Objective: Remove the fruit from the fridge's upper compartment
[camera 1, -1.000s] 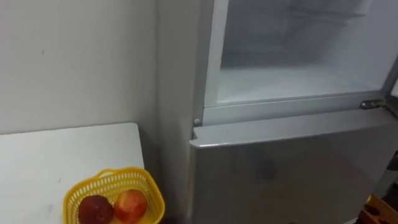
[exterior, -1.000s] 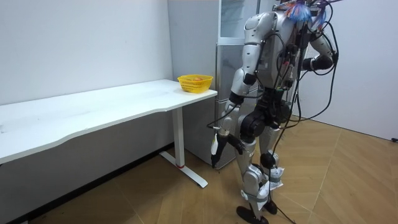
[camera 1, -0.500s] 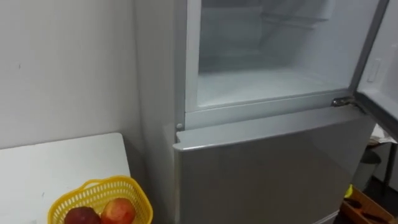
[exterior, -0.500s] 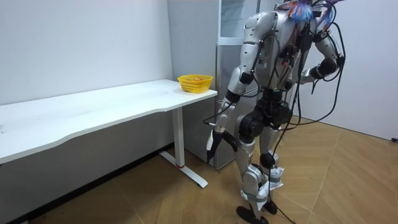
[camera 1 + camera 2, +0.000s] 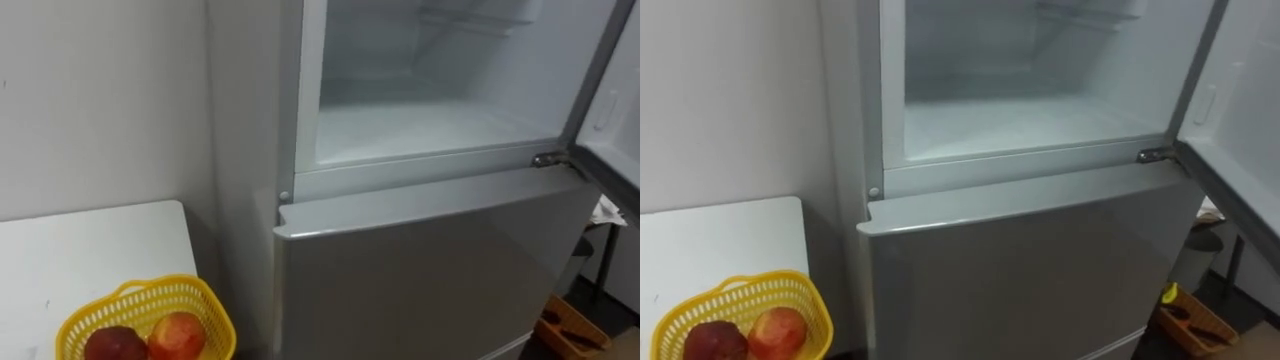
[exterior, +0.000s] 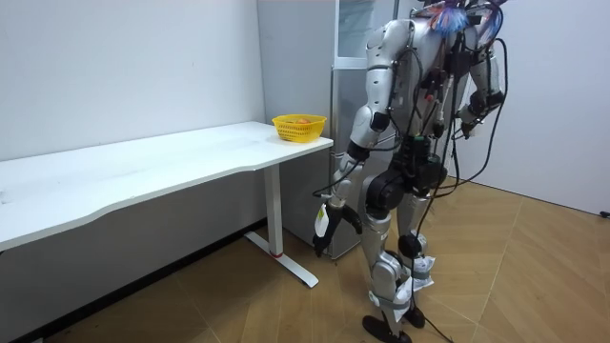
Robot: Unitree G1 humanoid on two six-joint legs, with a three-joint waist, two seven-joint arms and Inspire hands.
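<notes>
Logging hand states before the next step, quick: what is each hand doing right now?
Left hand: hanging low at the robot's side, state cannot be told.
Right hand: raised at chest height, state cannot be told.

You are looking at the upper fridge compartment (image 5: 430,110), which is standing open, its door (image 5: 612,95) hanging out along the right edge beside the hinge (image 5: 548,159). Below it, the lower fridge door (image 5: 430,270) is sitting shut. At lower left, the white worktop (image 5: 90,250) is carrying a yellow basket (image 5: 140,292) that is holding two red fruits (image 5: 177,333), lying side by side and touching.
</notes>
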